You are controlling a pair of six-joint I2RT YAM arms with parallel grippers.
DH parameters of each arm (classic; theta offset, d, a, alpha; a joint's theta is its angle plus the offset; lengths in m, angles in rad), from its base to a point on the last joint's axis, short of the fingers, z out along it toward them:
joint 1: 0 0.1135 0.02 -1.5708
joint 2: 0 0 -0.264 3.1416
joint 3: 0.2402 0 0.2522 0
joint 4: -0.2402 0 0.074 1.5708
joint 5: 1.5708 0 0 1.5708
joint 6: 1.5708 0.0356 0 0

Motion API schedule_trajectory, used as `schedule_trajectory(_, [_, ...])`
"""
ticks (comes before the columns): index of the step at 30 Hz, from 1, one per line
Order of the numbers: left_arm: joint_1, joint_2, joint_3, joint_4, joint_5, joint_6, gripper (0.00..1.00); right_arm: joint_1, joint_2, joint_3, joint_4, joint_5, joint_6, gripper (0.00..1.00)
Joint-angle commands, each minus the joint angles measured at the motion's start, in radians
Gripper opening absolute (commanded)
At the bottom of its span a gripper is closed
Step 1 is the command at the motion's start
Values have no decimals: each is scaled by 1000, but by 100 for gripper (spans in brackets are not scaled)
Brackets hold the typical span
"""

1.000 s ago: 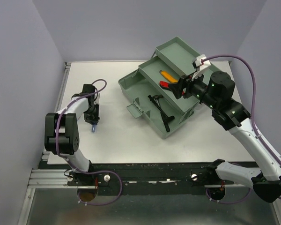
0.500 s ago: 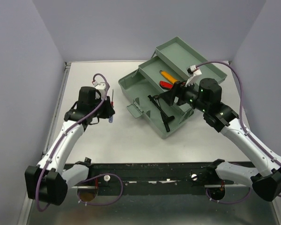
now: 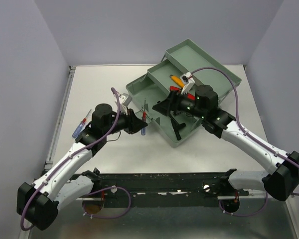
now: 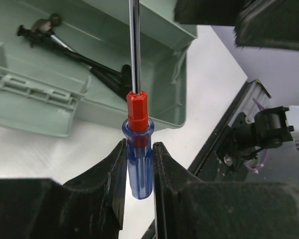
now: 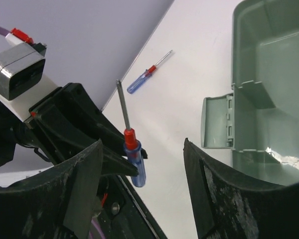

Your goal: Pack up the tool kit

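The tool kit (image 3: 138, 91) is a sage-green box standing open at the table's back right, with its lid (image 3: 204, 57) tipped back. My left gripper (image 3: 138, 123) is shut on a screwdriver (image 3: 144, 123) with a clear blue handle (image 4: 138, 162) and a red collar. It holds the tool just off the box's near-left corner, shaft pointing toward the box. My right gripper (image 3: 161, 106) hangs open over the box's left part, facing the left gripper. In the right wrist view the held screwdriver (image 5: 133, 152) shows between its wide fingers (image 5: 79, 189), untouched.
A second blue-handled screwdriver (image 3: 80, 125) lies on the table at the left (image 5: 145, 77). Black tools (image 3: 173, 118) lie in the box bottom (image 4: 74, 50). An orange tool (image 3: 175, 79) and a red-handled one lie in the tray. A small green flap (image 5: 217, 123) sticks out at the box front.
The left arm swung right from the table's left side to the box corner, carrying the screwdriver. The right gripper moved left across the box toward it.
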Motion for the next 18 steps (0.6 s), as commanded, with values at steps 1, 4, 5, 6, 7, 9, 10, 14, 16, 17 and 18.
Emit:
schedule_trajectory(1, [-67,59,12,169,26,-82,0,42,24,12,49,-15,1,72])
schedule_trajectory(4, [-117,84,28,201,3,-88,0,65,46,30,14,22,-34,69])
schedule_trajectory(5, [-127,89,35,210,-5,-88,0,69,50,36,14,39,-44,68])
schedule_trajectory(6, [-138,92,41,215,-9,-88,0,74,58,38,-15,50,-50,66])
schedule_trajectory(7, [-144,98,49,217,-10,-88,0,75,63,38,-20,61,-59,66])
schedule_trajectory(9, [-156,108,63,215,-5,-89,0,80,66,38,-23,76,-68,63])
schedule_trajectory(10, [-163,115,65,215,0,-89,0,82,69,38,-20,78,-74,61])
schedule_trajectory(14, [-190,116,57,229,-5,-97,0,83,90,62,-23,64,-99,31])
schedule_trajectory(16, [-193,118,57,224,-6,-97,0,85,92,73,-32,68,-108,5])
schedule_trajectory(17, [-193,121,61,212,-6,-91,0,85,89,75,-32,73,-116,1])
schedule_trajectory(18, [-193,124,74,183,-13,-77,12,85,86,78,-35,81,-128,1])
